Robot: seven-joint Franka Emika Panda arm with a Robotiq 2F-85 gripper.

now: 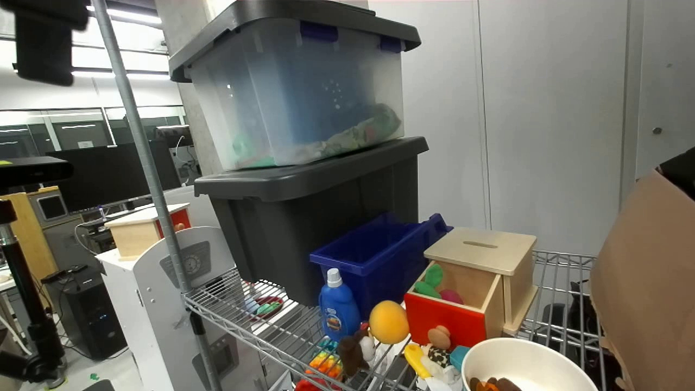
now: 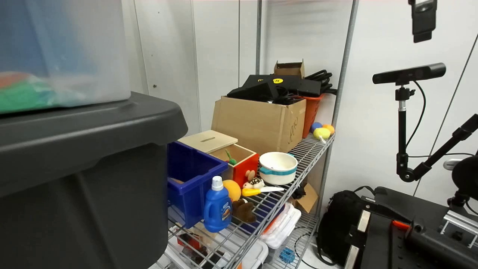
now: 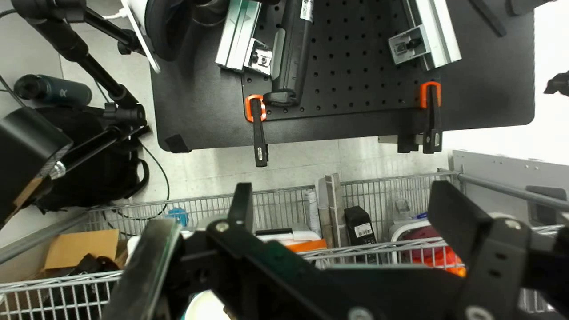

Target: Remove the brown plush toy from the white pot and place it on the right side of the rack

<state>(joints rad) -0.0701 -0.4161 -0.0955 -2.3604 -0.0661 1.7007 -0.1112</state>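
The white pot (image 1: 548,364) stands on the silver wire rack (image 1: 255,339), with a teal band visible on it (image 2: 278,172) in an exterior view. Low inside it, cut by the frame's bottom edge, lies the brown plush toy (image 1: 505,385), beside something orange. From the opposite side the pot's wall hides the toy. In the wrist view a sliver of the pot (image 3: 205,306) shows behind the gripper's black linkage. My gripper (image 3: 346,198) is open, its fingers wide apart with nothing between them. It is high and away from the pot; only dark parts enter the tops of both exterior views.
On the rack are a blue bottle (image 2: 217,207), orange ball (image 1: 389,322), yellow-handled knife (image 2: 257,191), dark brown soft toy (image 2: 244,212), wooden box with red drawer (image 1: 467,288), blue bin (image 1: 374,255), stacked bins (image 1: 309,217) and cardboard box (image 2: 257,119). A metal post (image 1: 144,146) rises at its corner.
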